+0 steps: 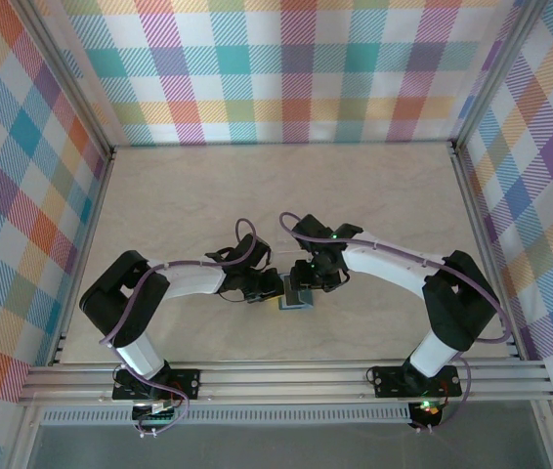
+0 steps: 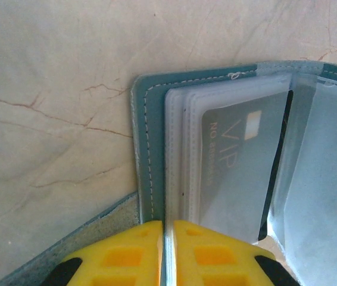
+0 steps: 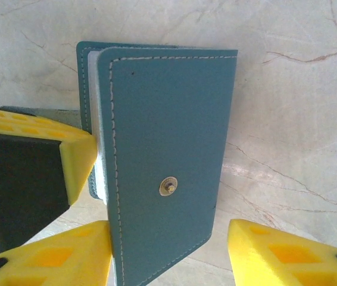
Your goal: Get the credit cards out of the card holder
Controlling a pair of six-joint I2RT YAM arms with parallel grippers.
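Where the two arms meet near the front-ctr of the bench (image 1: 276, 186), w/ plaid walls (image 1: 286, 68) on three sides, the card holder (image 1: 293, 301) sits on the bench btwn the wrists. The left arm (image 1: 189, 278) curves in from one side and the right arm (image 1: 394, 264) from the other. The left gripper (image 1: 272, 286) & right gripper (image 1: 308, 281) are close together at the holder.

Left wrist cam: the card holder (image 2: 150, 149) is open, showing a teal cover edge w/ white stitching and clear plastic sleeves (image 2: 177, 155) stacked inside. A grey credit card (image 2: 234, 173) w/ "VIP" lettering & a pale square is tucked in a sleeve. A dark strip runs along its far side; can't tell if that's a 2nd card. The left gripper (image 2: 168, 235) has its yellow fingers (image 2: 127, 256) pressed together, pinching a thin pale sheet edge at the holder's sleeve stack.

Right wrist cam: the holder's outer teal cover (image 3: 168, 119) faces the cam. The right gripper (image 3: 169, 238) has its fingers (image 3: 275, 256) spread around the cover's lower end, one right by the stitched edge and the other apart from the cover w/ bench showing in the gap. The left gripper's yellow-&-black finger comes in from the side, touching the white sleeve edges. A small round brass snap (image 3: 168, 186) sits low on the cover.
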